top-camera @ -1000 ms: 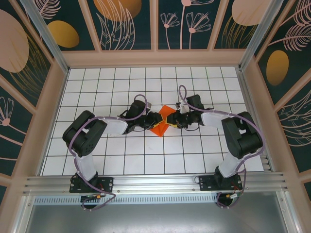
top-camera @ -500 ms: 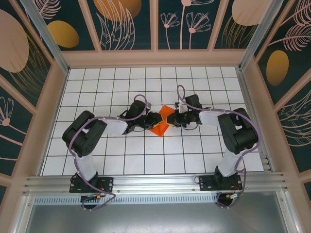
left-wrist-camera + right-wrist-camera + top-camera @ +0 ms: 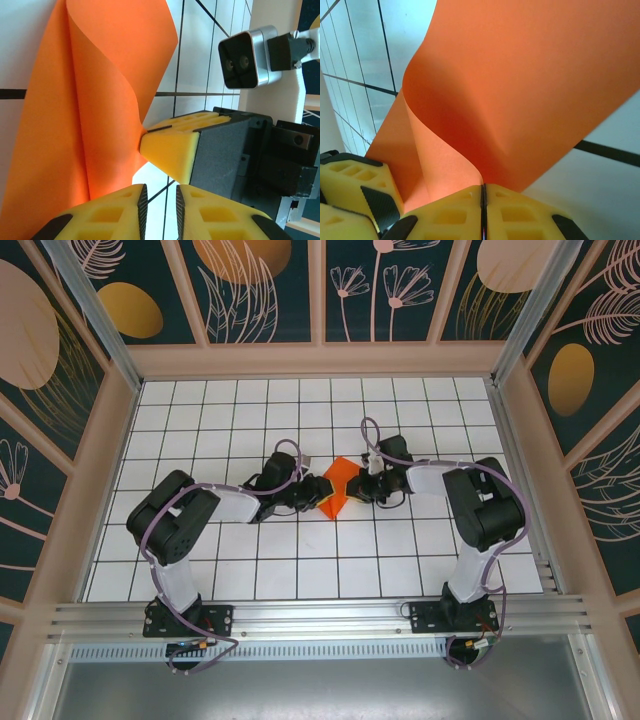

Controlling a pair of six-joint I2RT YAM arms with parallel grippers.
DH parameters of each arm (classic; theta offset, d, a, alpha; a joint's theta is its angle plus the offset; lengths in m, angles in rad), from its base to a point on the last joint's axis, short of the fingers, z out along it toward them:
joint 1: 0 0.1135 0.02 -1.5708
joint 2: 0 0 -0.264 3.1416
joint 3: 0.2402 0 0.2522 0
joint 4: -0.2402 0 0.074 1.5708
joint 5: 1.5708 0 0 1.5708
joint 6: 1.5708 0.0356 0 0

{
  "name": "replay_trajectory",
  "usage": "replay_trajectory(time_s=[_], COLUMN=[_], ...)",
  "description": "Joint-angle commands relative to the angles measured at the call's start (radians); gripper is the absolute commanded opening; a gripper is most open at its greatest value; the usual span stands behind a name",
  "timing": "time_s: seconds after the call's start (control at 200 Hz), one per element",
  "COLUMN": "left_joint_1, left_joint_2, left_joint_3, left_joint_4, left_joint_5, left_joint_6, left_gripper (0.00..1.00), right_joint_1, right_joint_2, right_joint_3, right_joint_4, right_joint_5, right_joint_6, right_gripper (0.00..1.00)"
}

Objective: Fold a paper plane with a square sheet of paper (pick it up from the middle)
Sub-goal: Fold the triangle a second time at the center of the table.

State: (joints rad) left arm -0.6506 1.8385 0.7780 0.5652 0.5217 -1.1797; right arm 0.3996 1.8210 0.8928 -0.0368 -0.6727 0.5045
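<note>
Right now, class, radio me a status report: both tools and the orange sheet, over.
Right tool shut, pinching the square sheet of paper. Left tool beside it, narrow gap, empty. Sheet curled upward. No obstruction seen.

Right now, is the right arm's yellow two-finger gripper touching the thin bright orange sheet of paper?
Touching. The right wrist view shows the right gripper pinched shut on the orange sheet of paper.

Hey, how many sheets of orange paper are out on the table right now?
1. The square sheet of paper sits at the middle of the table, curled upward, with one edge pinched by the right gripper. A second sheet directly beneath it would be hidden.
</note>
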Motion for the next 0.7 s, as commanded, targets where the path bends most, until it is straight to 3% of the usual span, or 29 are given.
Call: replay_trajectory(time_s=[0.0,0.696], left_joint_1=[-0.012,-0.027], left_joint_2=[0.017,0.036], left_joint_3=[0.031,0.105], left_joint_4=[0.021,-0.174], left_joint_5=[0.024,-0.034], left_joint_6=[0.016,0.085], left_gripper=[0.26,0.26], right_joint_1=[0.004,0.018], right_joint_2=[0.02,0.042], right_joint_3=[0.035,0.078], right_joint_4=[-0.036,-0.058], right_joint_5=[0.028,-0.013], right_joint_6=[-0.033,-0.078], right_gripper=[0.11,0.12])
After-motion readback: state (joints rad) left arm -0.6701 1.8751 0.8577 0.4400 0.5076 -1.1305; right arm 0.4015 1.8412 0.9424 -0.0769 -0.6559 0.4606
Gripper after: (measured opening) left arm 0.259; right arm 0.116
